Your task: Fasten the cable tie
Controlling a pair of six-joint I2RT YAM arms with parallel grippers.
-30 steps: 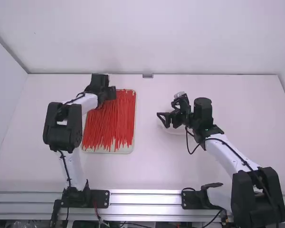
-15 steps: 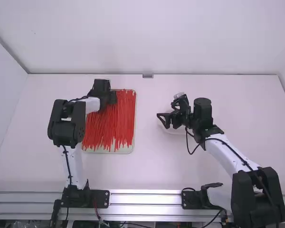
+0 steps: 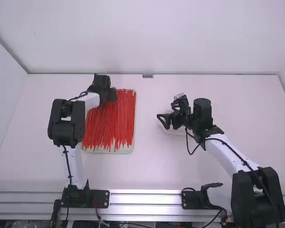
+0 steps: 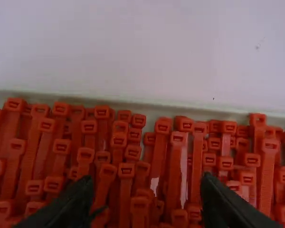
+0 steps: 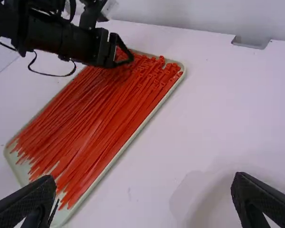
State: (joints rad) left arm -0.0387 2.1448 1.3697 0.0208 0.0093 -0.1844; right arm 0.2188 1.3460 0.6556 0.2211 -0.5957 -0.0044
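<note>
Red ties lie piled in a tray on the left half of the table. The left gripper is low over the pile's far end, its fingers spread above the tie heads, pinching nothing. The right gripper sits well apart to the right, spread wide and empty.
</note>
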